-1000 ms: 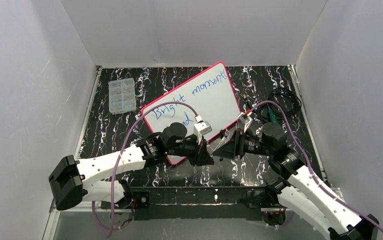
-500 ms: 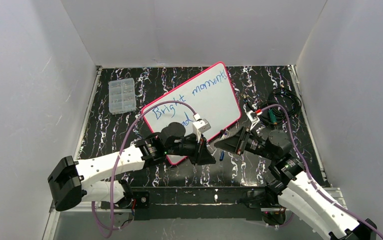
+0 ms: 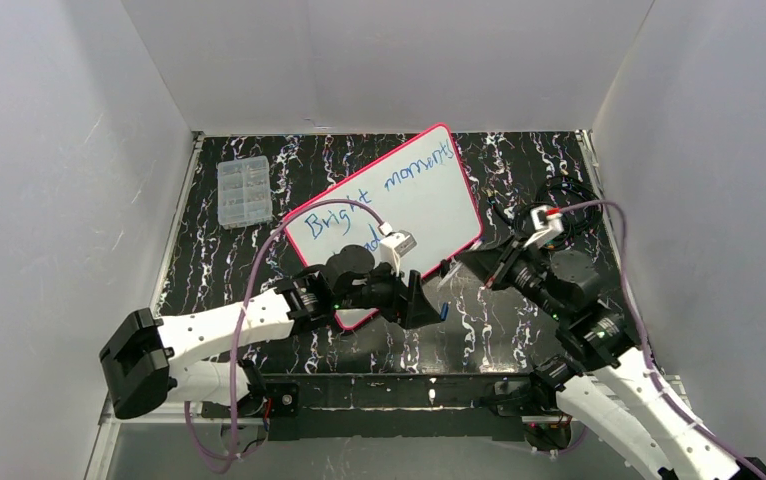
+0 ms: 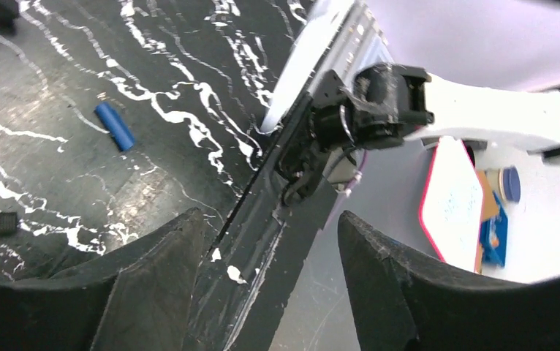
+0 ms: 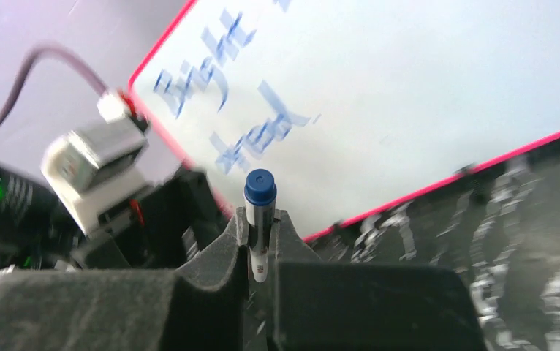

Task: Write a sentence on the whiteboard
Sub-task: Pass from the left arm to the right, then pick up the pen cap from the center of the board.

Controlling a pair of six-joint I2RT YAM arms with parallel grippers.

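Note:
The whiteboard [image 3: 414, 195], white with a pink-red rim, lies tilted on the black marbled table. The sentence [image 3: 379, 195] is in blue script; the left arm hides part of its lower line. In the right wrist view the whiteboard [image 5: 416, 95] fills the top, with blurred blue words of the sentence [image 5: 211, 66]. My right gripper [image 5: 261, 219] is shut on a white marker [image 5: 259, 208] with a blue end, just off the board's near edge. It shows from above as the right gripper [image 3: 451, 268]. My left gripper [image 4: 268, 219] is open and empty, and from above the left gripper [image 3: 427, 305] sits just left of the right one.
A small blue cap-like piece [image 4: 114, 126] lies on the table by the grippers, also visible as the blue piece [image 3: 443, 311] from above. A clear compartment box [image 3: 243, 191] sits at the back left. Black cables [image 3: 569, 205] lie coiled at the back right. White walls enclose the table.
The right gripper has closed on the marker and pulled back to the right. The left gripper, shut before, has opened and let go.

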